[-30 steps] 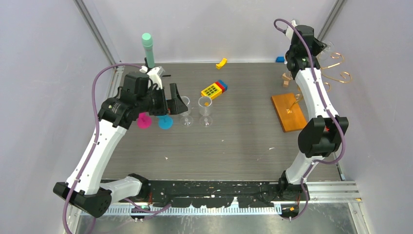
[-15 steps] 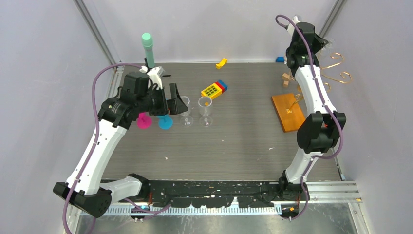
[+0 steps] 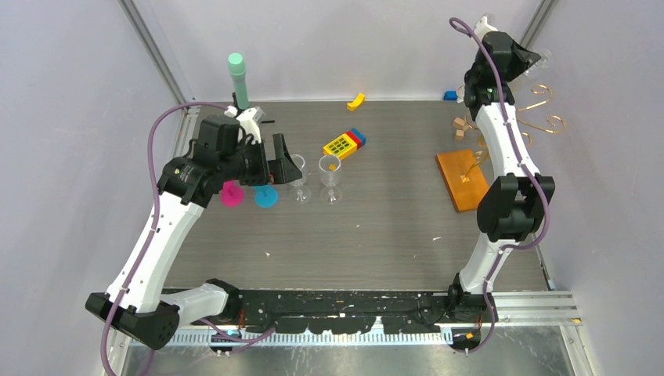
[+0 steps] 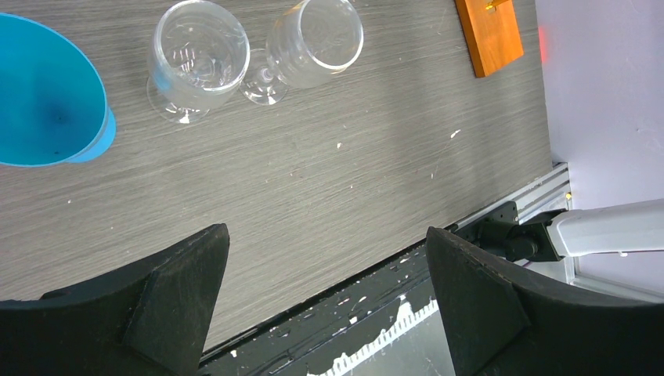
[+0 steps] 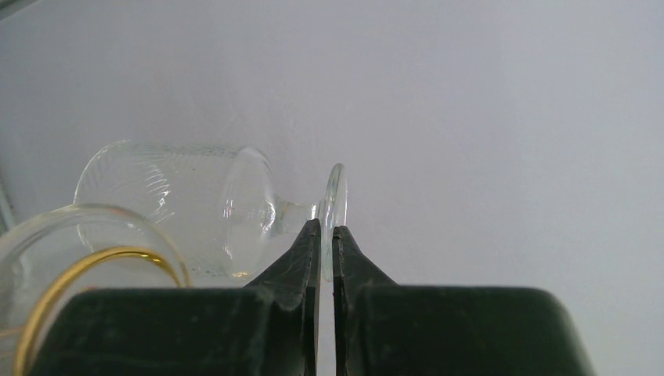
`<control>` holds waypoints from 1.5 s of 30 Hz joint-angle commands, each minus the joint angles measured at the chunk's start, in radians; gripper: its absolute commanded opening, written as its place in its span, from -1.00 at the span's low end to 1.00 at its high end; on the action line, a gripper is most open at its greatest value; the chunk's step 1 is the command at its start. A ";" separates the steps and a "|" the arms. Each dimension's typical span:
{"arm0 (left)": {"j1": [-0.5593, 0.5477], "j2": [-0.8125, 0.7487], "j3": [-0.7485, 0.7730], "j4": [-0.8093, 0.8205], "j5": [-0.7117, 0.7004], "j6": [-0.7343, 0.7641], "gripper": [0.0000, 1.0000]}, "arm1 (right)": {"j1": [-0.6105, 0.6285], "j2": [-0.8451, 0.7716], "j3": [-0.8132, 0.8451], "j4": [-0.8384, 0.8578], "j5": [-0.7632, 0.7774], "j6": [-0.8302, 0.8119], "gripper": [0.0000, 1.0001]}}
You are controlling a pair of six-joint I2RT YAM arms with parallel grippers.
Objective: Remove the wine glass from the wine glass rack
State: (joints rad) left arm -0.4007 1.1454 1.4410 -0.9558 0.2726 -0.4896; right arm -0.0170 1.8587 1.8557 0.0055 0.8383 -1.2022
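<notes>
From above, the wine glass is hardly visible against the wall. The right wrist view shows it clear and ribbed, lying sideways with its bowl left and foot right. The right fingers pinch the foot's rim, near the top curls of the wine glass rack. The left fingers stand wide apart over the bench.

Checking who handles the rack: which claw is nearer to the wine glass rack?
Right. The right claw is up by the wine glass rack's curled gold arms, shut on a wine glass's foot. The left claw hangs open far across the table, near two clear glasses.
</notes>
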 commanded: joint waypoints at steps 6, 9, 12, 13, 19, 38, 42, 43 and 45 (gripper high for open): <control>0.002 -0.003 0.016 0.030 0.008 0.006 0.99 | -0.027 -0.045 0.050 0.162 0.029 -0.047 -0.99; 0.002 -0.003 0.015 0.035 0.012 0.003 0.99 | -0.028 -0.049 0.056 0.175 0.028 -0.045 -0.99; 0.002 -0.003 0.011 0.037 0.012 0.003 0.99 | -0.028 -0.058 0.060 0.180 0.028 -0.042 -0.99; 0.002 -0.003 0.010 0.037 0.012 0.004 0.99 | -0.028 -0.063 0.063 0.182 0.028 -0.039 -0.99; 0.002 -0.005 0.003 0.046 0.018 0.003 0.99 | -0.028 -0.094 0.066 0.177 0.027 -0.034 -0.99; 0.002 -0.018 -0.025 0.079 0.052 -0.017 0.99 | 0.010 -0.289 0.015 -0.028 -0.054 0.115 -0.99; 0.002 -0.021 -0.029 0.083 0.057 -0.020 0.99 | 0.017 -0.329 0.014 -0.047 -0.059 0.124 -0.99; 0.002 -0.023 -0.032 0.084 0.057 -0.021 0.99 | 0.043 -0.337 0.012 -0.050 -0.062 0.125 -0.99; 0.002 -0.025 -0.037 0.090 0.059 -0.022 0.99 | 0.066 -0.364 0.005 -0.058 -0.069 0.125 -0.99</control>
State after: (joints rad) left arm -0.4007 1.1450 1.4151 -0.9234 0.3077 -0.4992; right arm 0.0093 1.5791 1.8561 -0.0986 0.7979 -1.0992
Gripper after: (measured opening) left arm 0.994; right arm 0.098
